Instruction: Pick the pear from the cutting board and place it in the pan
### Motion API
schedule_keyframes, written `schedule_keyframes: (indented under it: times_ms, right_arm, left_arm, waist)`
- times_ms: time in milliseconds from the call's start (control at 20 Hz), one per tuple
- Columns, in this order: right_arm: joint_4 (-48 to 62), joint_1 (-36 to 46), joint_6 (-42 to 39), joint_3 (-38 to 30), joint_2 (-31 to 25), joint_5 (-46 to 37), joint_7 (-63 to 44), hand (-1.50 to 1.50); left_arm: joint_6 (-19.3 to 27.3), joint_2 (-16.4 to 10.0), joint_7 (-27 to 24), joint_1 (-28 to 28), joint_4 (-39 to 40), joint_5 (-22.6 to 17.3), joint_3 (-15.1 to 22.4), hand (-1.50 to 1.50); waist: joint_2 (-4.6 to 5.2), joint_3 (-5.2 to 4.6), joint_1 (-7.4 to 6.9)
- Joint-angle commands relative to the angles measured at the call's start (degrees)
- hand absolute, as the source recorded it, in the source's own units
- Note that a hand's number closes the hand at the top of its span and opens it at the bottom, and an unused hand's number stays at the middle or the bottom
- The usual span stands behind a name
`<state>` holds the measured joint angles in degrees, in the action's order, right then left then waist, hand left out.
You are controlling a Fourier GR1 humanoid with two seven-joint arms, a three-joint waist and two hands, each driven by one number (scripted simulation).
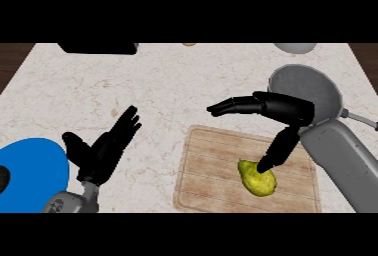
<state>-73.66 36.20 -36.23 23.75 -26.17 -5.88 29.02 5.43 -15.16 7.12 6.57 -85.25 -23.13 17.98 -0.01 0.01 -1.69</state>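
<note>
1. Pale beige, marble-patterned worktop [111,85] fills most of the view; dark brown strips [11,60] at far L & R corners.
2. Light wooden rectangular cutting board [214,170] lies flat on it, lower centre-R.
3. Grey round metal pan [310,85] sits just beyond the board's far R corner, handle pointing R.
4. Blue round plate [33,175] at lower L edge, partly cut off, well apart from board.
5. Black blocky object [96,48] at far edge, L of centre.
6. Grey rounded vessel [295,47] at far edge, R; tiny tan item [190,44] far centre, too small to ID.
</note>
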Motion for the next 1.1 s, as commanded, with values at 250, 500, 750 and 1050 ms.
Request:
schedule_keyframes:
  times_ms: [250,500,750,1050]
  right_arm:
    - [-12.2,7.4,-7.1,14.3,-10.7,-16.3,-0.7,-1.50]
    - [-20.7,5.7,-8.0,21.2,-16.2,-22.3,-2.1,-1.50]
    - [-25.8,2.0,-10.6,19.7,-17.8,-23.2,-6.2,-1.50]
    - [-26.9,-3.7,-9.0,19.7,-12.7,-29.8,-9.8,-1.50]
  left_arm:
    - [0.8,-0.7,2.0,-1.2,-1.7,0.3,-0.7,0.00]
    - [-0.6,-2.0,0.9,-3.7,-4.6,-0.2,-1.9,0.00]
    - [0.3,-2.0,4.1,-3.4,-5.9,0.0,-3.9,0.00]
    - [-0.8,2.8,1.7,-4.4,-3.6,3.4,-1.1,0.00]
  waist:
    - [-0.28,-0.05,0.96]
    - [-0.34,-0.02,1.43]
    - [-0.17,-0.02,1.68]
    - [-0.03,-0.01,1.52]
